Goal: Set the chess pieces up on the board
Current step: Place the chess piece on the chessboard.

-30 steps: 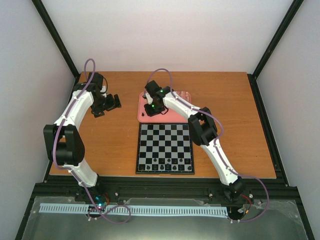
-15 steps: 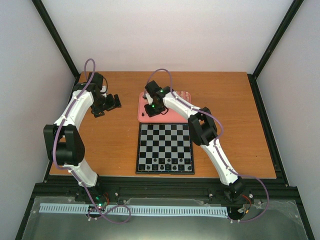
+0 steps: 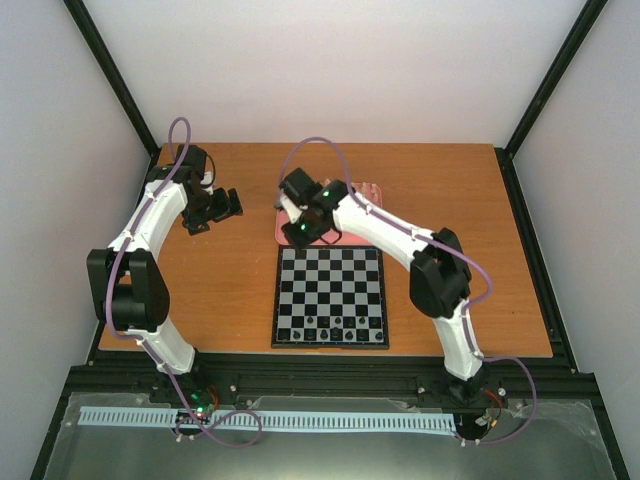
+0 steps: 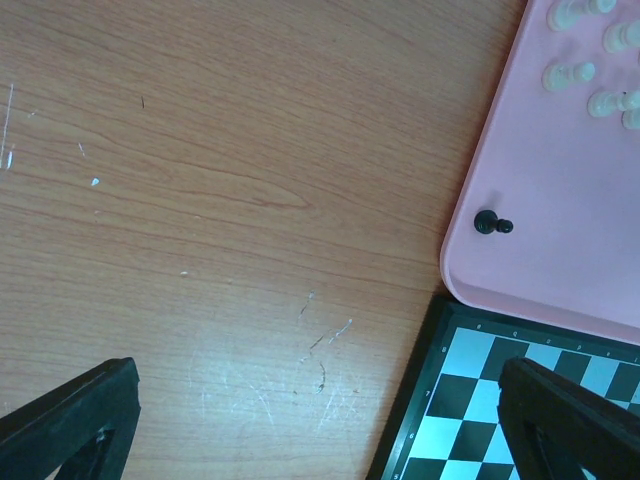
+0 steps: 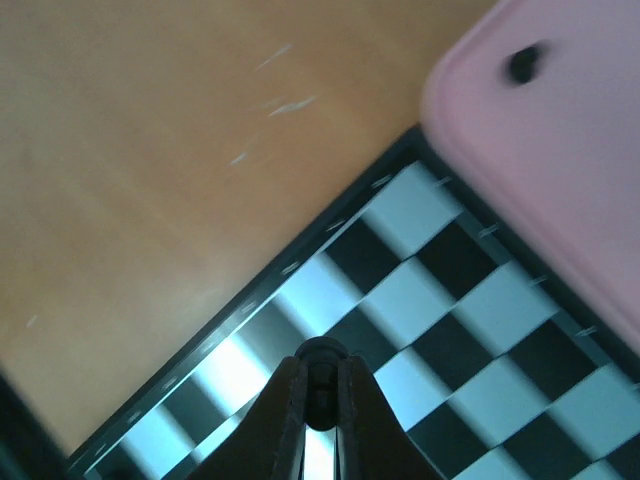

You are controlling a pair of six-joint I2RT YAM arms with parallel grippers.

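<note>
Right claw (image 5: pixel 320 392) clamped on a black chess piece (image 5: pixel 320 356), above the board (image 5: pixel 450 300) near the corner beside the pink tray (image 5: pixel 570 180). Left claw (image 4: pixel 315 400), fingers wide apart, over the counter (image 4: pixel 200 200). A lone black piece (image 4: pixel 491 223) and white pieces (image 4: pixel 570 75) rest on the tray. Black pieces (image 3: pixel 330 328) stand along the board's near edge.

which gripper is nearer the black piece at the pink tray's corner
Right. The right gripper, holding a dark piece, is over the board's far-left corner, close to the tray piece; the left gripper is over bare table left of the tray.
</note>
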